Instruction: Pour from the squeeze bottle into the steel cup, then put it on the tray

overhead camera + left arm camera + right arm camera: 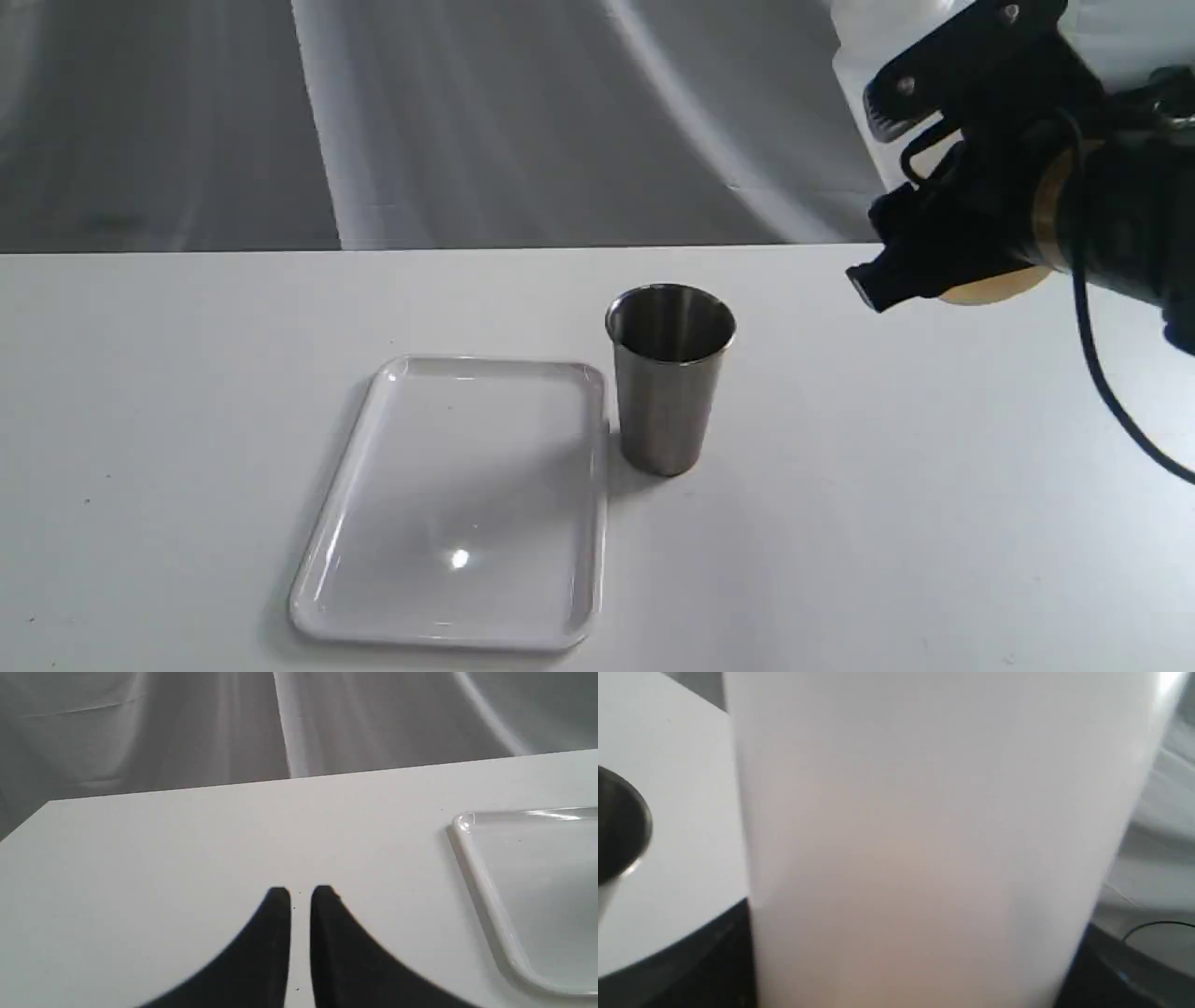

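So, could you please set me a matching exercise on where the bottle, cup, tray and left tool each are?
Things:
A bottle
B cup
C tray
D left tool

Places:
1 over bare table near the tray
2 gripped, raised off the table
3 flat on the table
4 upright beside the tray

Pairs: A-2, B-4, C-3, D-1.
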Robot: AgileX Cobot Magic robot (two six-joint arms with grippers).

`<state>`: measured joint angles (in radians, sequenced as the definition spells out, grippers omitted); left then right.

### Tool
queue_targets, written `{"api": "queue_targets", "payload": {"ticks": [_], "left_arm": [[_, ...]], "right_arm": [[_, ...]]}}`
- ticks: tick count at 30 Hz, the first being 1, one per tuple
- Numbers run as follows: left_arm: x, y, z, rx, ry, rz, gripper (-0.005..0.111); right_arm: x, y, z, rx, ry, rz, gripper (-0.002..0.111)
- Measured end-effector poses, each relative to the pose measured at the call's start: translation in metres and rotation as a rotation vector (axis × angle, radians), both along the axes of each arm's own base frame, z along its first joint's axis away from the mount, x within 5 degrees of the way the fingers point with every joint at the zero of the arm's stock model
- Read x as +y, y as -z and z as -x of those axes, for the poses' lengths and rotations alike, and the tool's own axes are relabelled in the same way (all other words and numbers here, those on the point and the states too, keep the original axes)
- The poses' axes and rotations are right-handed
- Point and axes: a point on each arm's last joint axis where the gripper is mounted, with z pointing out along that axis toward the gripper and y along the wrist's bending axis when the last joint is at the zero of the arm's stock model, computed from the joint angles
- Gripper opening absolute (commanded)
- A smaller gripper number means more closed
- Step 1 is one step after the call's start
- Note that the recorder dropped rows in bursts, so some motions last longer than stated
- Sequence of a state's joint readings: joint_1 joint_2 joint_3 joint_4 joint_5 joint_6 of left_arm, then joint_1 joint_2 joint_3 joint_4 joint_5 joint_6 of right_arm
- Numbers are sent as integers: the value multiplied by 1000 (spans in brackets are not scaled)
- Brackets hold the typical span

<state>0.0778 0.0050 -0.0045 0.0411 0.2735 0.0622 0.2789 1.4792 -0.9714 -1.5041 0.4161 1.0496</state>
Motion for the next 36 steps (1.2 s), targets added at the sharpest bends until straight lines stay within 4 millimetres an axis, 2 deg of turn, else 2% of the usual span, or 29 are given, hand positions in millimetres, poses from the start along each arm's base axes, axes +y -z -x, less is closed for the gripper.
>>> {"api": "queue_targets", "payload": {"ticks": [13, 19, 25, 36], "left_arm": [[0, 0, 0, 0, 0, 0, 8], [0, 0, 0, 0, 0, 0, 8], [0, 0, 0, 0, 0, 0, 8], [0, 0, 0, 0, 0, 0, 8]], "right_arm": [[0, 42, -24, 82, -18, 246, 0], [-1, 64, -31, 139, -5, 294, 0], [0, 69, -32, 166, -35, 353, 0], [2, 70, -33, 223, -184, 574, 0]]}}
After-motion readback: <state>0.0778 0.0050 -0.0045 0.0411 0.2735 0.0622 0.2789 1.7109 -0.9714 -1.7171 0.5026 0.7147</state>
